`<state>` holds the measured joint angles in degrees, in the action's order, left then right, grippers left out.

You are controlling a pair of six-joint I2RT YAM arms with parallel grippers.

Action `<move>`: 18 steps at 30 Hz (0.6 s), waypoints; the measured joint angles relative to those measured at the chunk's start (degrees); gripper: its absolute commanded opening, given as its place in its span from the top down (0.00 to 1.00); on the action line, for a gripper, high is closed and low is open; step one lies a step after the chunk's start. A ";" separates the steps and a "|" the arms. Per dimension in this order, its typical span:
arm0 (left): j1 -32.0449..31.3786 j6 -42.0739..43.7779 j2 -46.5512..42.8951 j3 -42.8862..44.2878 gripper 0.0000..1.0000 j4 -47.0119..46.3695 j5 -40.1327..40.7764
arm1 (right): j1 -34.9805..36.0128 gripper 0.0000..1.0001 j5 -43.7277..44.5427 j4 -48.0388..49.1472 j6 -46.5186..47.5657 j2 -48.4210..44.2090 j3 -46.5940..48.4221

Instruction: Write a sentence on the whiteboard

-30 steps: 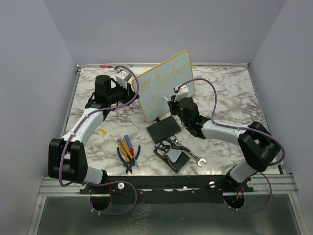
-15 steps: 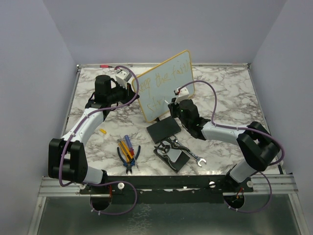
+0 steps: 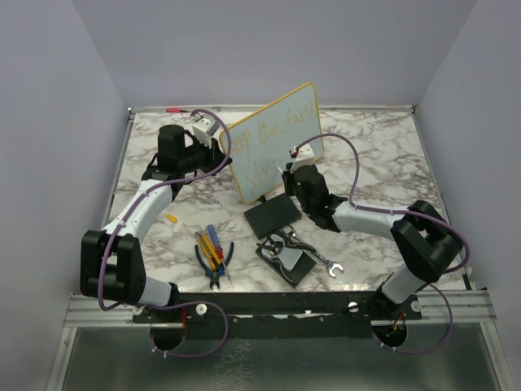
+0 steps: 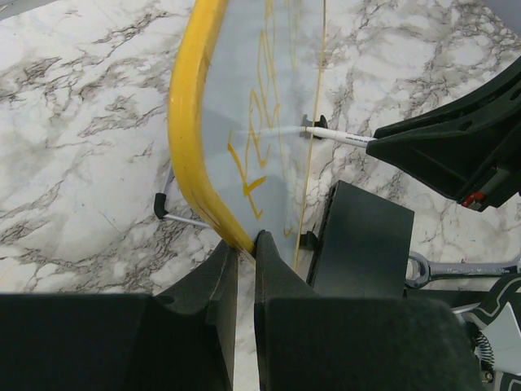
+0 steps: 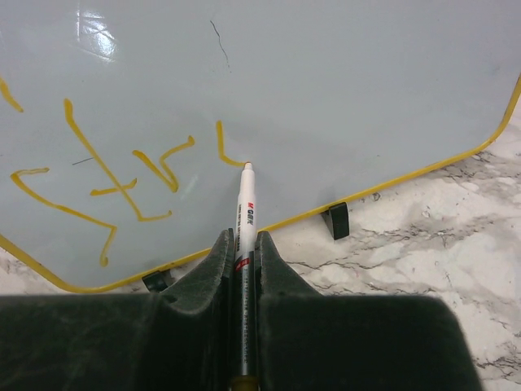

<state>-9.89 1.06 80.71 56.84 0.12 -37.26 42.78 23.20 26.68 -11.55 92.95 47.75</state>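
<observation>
whiteboard (image 5: 342, 73) before right gripper (image 5: 244, 242), marker (image 5: 247, 199) touching

Whiteboard (image 5: 326, 73) ahead of right gripper (image 5: 242, 238): glossy, smooth, glare-spotted. Marker (image 5: 244, 208) between its fingers (image 5: 270, 273): smooth white plastic. Fingers themselves: matt black plastic. Table (image 5: 456, 244) below: polished marble pattern. Wrench (image 4: 464, 267) right of left gripper (image 4: 245, 244): bright metal.

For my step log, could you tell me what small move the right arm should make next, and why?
Probably curve the marker tip upward to finish the half-drawn letter after "str": the right gripper holds it on the whiteboard, while the left gripper clamps the frame.
</observation>
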 measured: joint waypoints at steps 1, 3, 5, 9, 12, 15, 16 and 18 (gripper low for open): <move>0.00 0.00 0.00 0.00 1.00 0.00 -0.02 | 0.00 0.99 0.13 0.00 0.00 0.02 0.00; 0.00 0.00 0.00 0.00 1.00 0.00 -0.02 | -0.02 0.99 0.13 0.00 0.07 0.02 0.00; 0.00 0.00 0.00 0.00 1.00 0.02 -0.02 | -0.02 0.99 0.11 0.02 0.26 0.02 0.00; 0.00 0.00 0.00 0.00 1.00 0.02 -0.02 | -0.02 0.99 0.07 0.11 0.94 0.02 0.02; 0.00 0.00 0.00 0.00 1.00 0.02 -0.02 | -0.02 0.99 0.04 0.17 1.57 0.00 0.17; 0.00 0.00 0.00 0.00 1.00 0.02 -0.02 | -0.04 0.99 -0.09 0.24 2.14 -0.04 0.52; 0.00 0.00 0.00 0.00 1.00 0.02 -0.04 | -0.07 0.99 -0.15 0.28 2.21 -0.07 0.63; 0.00 0.00 0.00 0.00 1.00 0.02 -0.04 | -0.07 0.99 -0.33 0.50 2.45 -0.20 0.72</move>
<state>-9.89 1.06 80.71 56.84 0.14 -37.30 42.72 22.87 27.18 -9.10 92.75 48.47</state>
